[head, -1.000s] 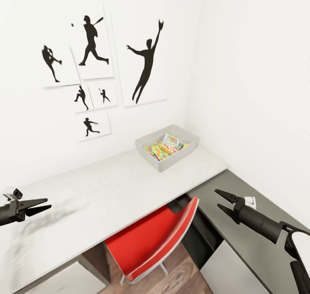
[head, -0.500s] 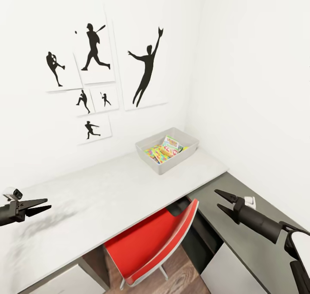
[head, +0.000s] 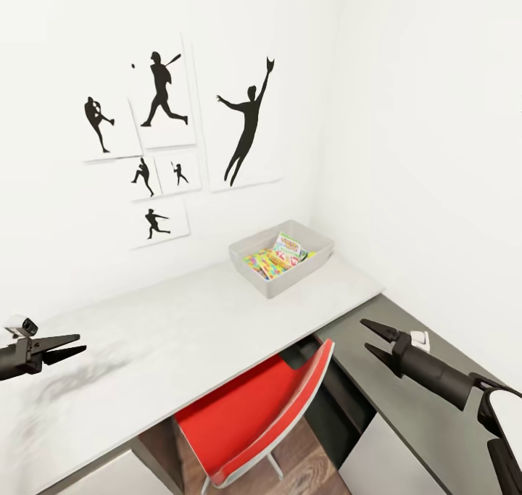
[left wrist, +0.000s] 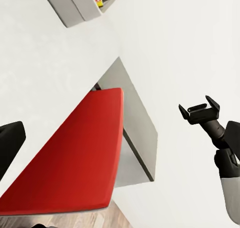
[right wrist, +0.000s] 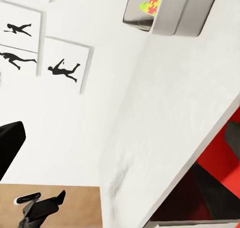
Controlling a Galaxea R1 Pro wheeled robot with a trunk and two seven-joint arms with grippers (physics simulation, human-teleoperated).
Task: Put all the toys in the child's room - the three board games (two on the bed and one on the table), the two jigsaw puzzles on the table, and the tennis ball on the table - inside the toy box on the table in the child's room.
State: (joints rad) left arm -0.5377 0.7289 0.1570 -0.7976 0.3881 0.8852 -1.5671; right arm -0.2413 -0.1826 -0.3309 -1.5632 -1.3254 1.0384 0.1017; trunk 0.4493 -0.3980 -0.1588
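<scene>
The toy box [head: 281, 257] sits at the far end of the bench [head: 181, 328], close to the corner where the two white walls meet; inside it lie colourful flat boxes, among them a jigsaw puzzle [head: 262, 264] with its interlocking-piece pattern and a board game [head: 288, 246] leaning against the others; the rest of the bench top looks bare. The left claw [head: 70, 345] hangs over the near left part of the bench with its jaws parted and nothing between them; the right claw [head: 374, 338] hovers over the lower dark side unit [head: 428, 415], likewise spread and empty. The likely trouble from here is clearance; the red chair [head: 254, 415] is tucked under the bench between the two arms, and a turn of the base could clip it or swing the right arm into the side unit or the wall. A hasty drop of any further box could also land on the leaning game and slide out over the low rim. Lettering on the boxes is too small to read; the posters [head: 163, 129] carry only black ball-player silhouettes, no words.
</scene>
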